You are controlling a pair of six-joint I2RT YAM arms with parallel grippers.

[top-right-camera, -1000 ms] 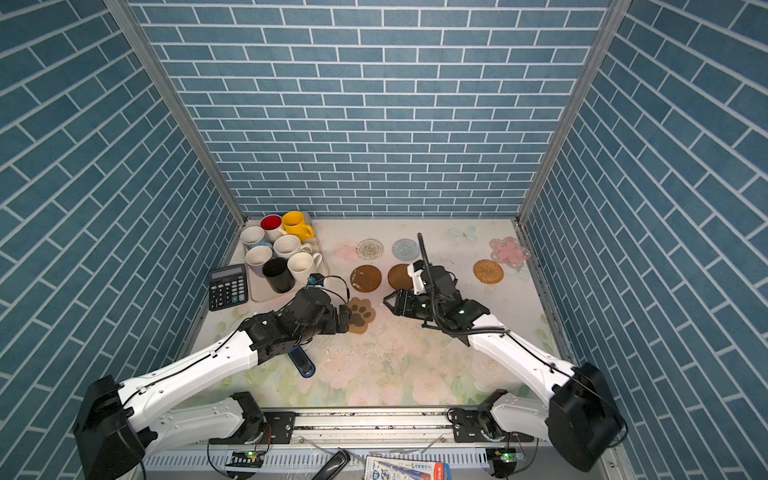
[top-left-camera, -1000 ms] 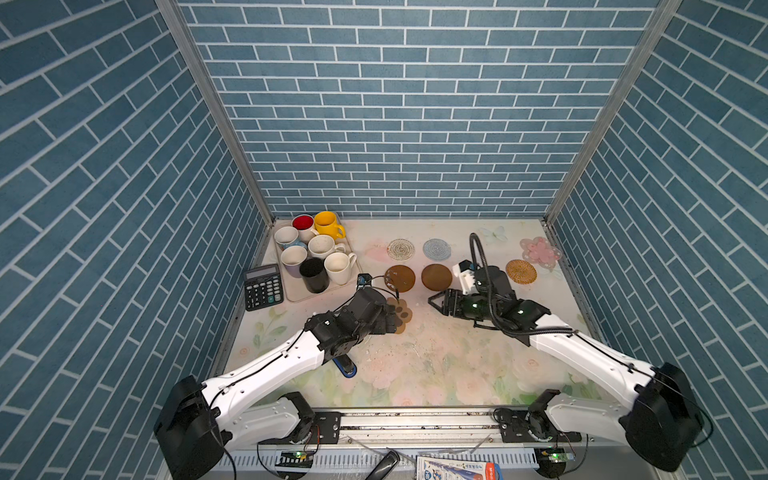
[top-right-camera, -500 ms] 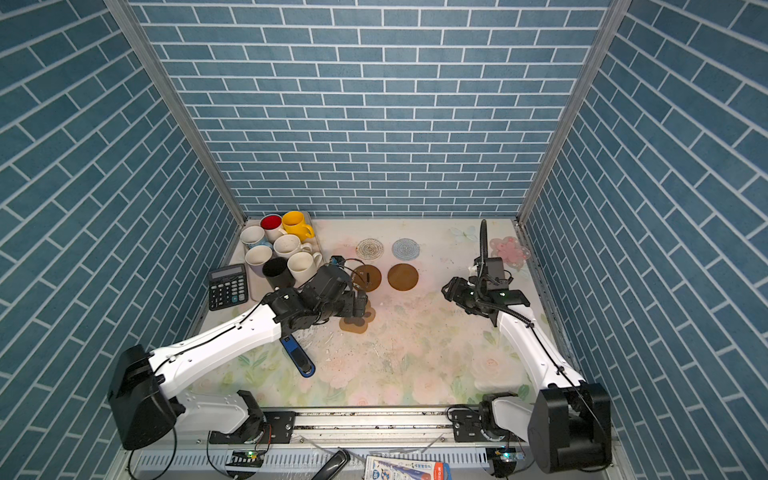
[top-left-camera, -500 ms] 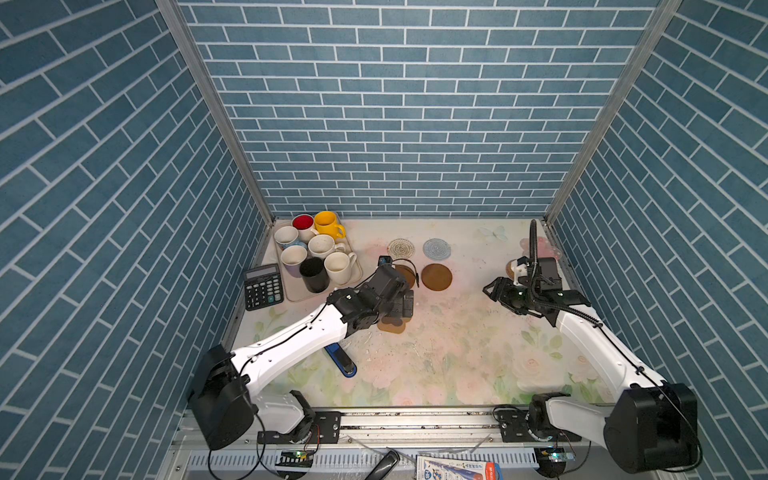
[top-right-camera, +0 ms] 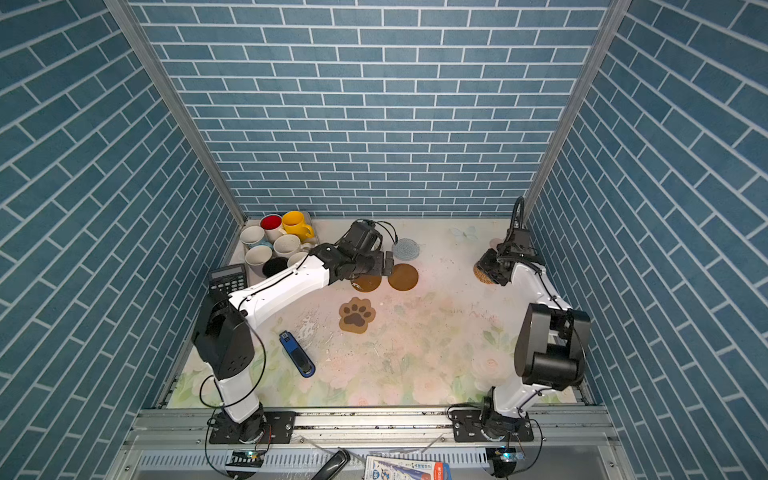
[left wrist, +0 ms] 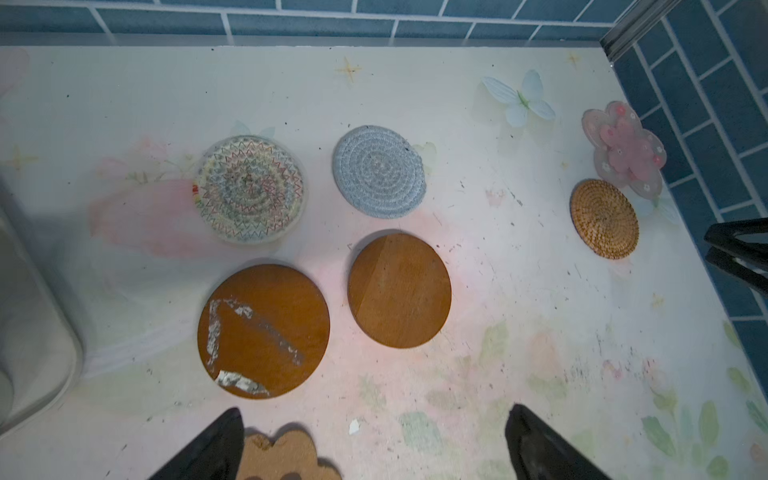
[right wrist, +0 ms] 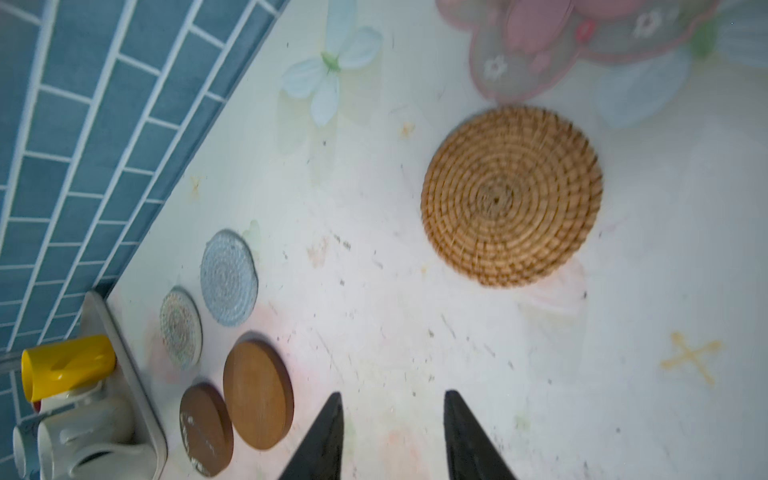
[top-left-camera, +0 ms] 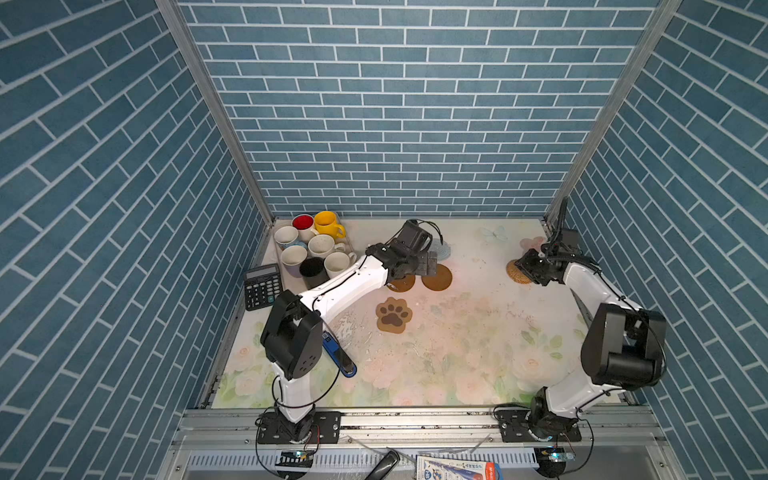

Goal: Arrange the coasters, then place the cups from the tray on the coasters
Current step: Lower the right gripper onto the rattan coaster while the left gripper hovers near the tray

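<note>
Several cups stand in the tray (right wrist: 137, 390) at the back left, among them a yellow cup (top-left-camera: 326, 223) and a black cup (top-left-camera: 311, 268). The coasters lie on the table: two brown discs (left wrist: 264, 330) (left wrist: 399, 291), a white woven round (left wrist: 249, 189), a light blue woven round (left wrist: 379, 171), a tan rattan round (right wrist: 511, 195), a pink flower (left wrist: 623, 149) and a tan paw (top-left-camera: 394, 314). My left gripper (left wrist: 374, 411) hovers open and empty over the brown discs, the paw just behind one finger. My right gripper (right wrist: 392, 395) is open and empty, close beside the rattan round.
A black calculator (top-left-camera: 262, 286) lies in front of the tray by the left wall. A blue stapler-like object (top-left-camera: 340, 359) lies near the left arm's base. The tiled right wall stands close behind the flower coaster and my right gripper (top-left-camera: 525, 266).
My right arm swung from the table's middle to the far right by the rattan round, and its jaws narrowed. My left gripper moved back from the paw coaster to over the brown discs.
</note>
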